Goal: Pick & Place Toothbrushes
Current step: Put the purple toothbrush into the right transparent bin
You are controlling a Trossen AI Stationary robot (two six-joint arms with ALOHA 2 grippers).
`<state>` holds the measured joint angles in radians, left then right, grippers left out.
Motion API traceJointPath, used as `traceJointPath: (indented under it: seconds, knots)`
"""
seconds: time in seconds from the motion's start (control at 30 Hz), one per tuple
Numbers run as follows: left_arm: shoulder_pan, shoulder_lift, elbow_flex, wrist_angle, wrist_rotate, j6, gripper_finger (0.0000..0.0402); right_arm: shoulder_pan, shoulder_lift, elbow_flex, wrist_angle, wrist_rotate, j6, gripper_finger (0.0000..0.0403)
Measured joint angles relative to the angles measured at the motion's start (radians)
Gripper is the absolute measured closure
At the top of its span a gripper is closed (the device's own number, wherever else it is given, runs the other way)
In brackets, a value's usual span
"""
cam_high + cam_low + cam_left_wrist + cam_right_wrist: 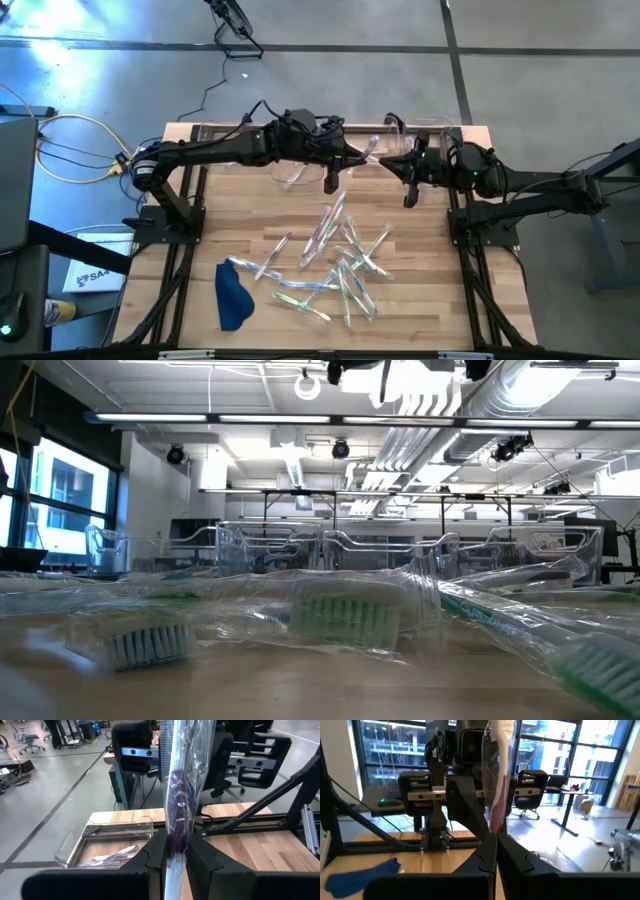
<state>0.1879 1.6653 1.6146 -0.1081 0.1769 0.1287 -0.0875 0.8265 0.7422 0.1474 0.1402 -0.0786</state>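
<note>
Holding a wrapped toothbrush upright, right gripper (495, 851) passes the purple-pink brush (498, 785) to the left gripper, likely bound for the bins (107, 832).

Toothbrushes (340, 262) in clear glossy plastic wrappers, table (210, 205) of pale wood with smooth planks, dark blue soft cloth (233, 296), bins (107, 837) of clear shiny plastic, matt black fingers (155, 857).
</note>
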Motion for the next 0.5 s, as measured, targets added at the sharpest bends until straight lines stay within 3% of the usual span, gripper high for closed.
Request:
traceJointPath:
  seconds: [0.23,0.4,0.5]
  knots:
    - [-0.007,0.0,0.0,0.001,0.0,0.014,0.0359,0.0,0.0,0.0,0.006,0.002,-0.053,0.0399]
    - [-0.011,0.0,0.0,0.001,0.0,0.051,0.0359,-0.001,0.0,0.0,0.044,0.122,0.077,0.0399]
    - [-0.011,0.0,0.0,0.004,0.0,0.077,0.0359,-0.001,0.0,0.0,0.054,0.121,0.136,0.0399]
